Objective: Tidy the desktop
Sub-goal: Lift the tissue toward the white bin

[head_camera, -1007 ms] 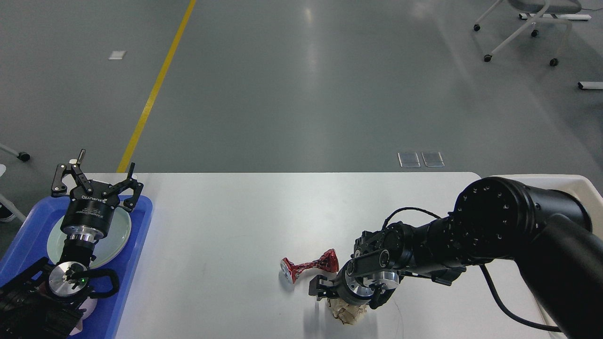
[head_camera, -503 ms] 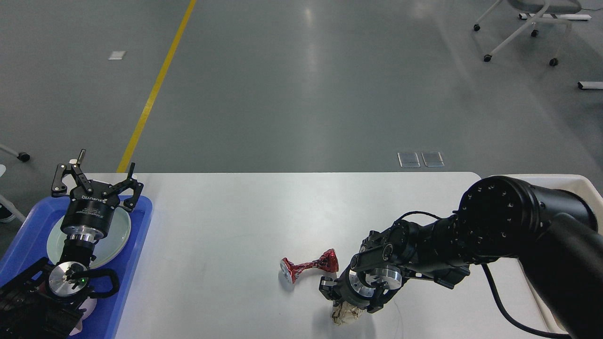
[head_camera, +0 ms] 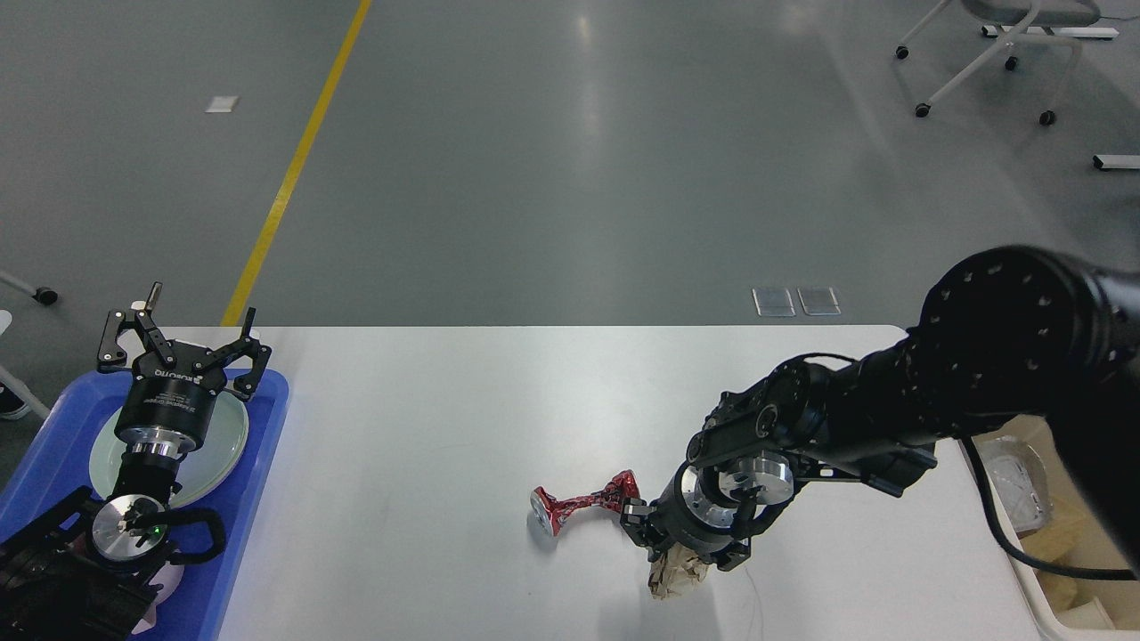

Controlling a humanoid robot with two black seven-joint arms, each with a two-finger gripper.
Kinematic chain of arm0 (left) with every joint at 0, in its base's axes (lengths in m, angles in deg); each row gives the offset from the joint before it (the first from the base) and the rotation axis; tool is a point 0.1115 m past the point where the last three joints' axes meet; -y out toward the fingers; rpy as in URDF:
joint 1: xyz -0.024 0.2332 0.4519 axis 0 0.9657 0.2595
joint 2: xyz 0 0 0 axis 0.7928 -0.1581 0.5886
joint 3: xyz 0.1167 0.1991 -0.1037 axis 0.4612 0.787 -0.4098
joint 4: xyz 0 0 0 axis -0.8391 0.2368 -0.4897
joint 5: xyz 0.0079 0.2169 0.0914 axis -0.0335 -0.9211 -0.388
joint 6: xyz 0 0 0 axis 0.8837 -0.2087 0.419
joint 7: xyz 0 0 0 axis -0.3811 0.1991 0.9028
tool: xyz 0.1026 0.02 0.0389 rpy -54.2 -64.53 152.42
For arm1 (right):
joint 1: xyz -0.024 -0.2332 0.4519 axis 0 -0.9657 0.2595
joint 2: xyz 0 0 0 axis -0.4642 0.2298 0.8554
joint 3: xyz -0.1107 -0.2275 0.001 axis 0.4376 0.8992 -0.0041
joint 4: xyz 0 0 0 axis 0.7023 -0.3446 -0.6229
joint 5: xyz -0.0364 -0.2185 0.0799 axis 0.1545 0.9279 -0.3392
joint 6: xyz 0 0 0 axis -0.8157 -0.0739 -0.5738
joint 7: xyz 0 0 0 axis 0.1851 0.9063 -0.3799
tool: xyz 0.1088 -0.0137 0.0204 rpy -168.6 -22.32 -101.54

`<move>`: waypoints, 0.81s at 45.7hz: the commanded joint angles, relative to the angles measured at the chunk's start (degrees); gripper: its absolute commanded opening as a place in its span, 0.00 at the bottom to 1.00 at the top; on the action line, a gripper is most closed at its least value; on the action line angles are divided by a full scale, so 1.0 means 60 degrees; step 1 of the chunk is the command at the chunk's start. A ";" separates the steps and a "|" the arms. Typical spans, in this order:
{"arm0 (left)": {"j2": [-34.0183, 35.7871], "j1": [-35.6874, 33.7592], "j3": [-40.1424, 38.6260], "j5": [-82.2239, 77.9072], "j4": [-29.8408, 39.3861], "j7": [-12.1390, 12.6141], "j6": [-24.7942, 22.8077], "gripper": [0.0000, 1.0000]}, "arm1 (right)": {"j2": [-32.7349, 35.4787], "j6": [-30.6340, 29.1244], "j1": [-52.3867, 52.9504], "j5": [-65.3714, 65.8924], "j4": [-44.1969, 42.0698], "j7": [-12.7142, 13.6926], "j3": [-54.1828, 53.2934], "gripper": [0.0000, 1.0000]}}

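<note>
The white desktop (head_camera: 463,418) fills the lower middle of the head view. A crushed red can (head_camera: 583,503) lies on it near the front. My right gripper (head_camera: 679,563) points down just right of the can and is shut on a crumpled brown paper ball (head_camera: 674,577), held a little above the tabletop. My left gripper (head_camera: 183,338) is open and empty above the pale green plate (head_camera: 223,436) in the blue tray (head_camera: 258,499) at the left edge.
A cream-white bin (head_camera: 1051,588) stands at the table's right edge with crumpled waste inside. An office chair (head_camera: 997,44) stands on the grey floor at the far right. A yellow floor line (head_camera: 294,169) runs beyond the table.
My right gripper has closed on the paper ball and lifted it, moving up and to the right. The right arm's raising uncovered the bin. The left arm has not moved.
</note>
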 commanded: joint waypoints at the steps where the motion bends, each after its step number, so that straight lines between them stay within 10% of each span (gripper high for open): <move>1: 0.0000 0.0000 0.0000 -0.0001 0.0000 0.0010 0.0000 0.98 | 0.0798 -0.1076 0.1818 0.0216 0.1368 0.0004 0.0442 0.00; 19: 0.0000 0.0000 0.0000 -0.0001 0.0000 0.0010 0.0000 0.98 | 0.2498 -0.4006 0.6273 0.1565 0.3259 0.0018 0.1248 0.00; 37: 0.0000 0.0015 0.0000 -0.0001 0.0000 -0.0005 0.0000 0.98 | 0.3771 -0.2675 0.6364 0.1477 0.3026 0.0004 0.3136 0.00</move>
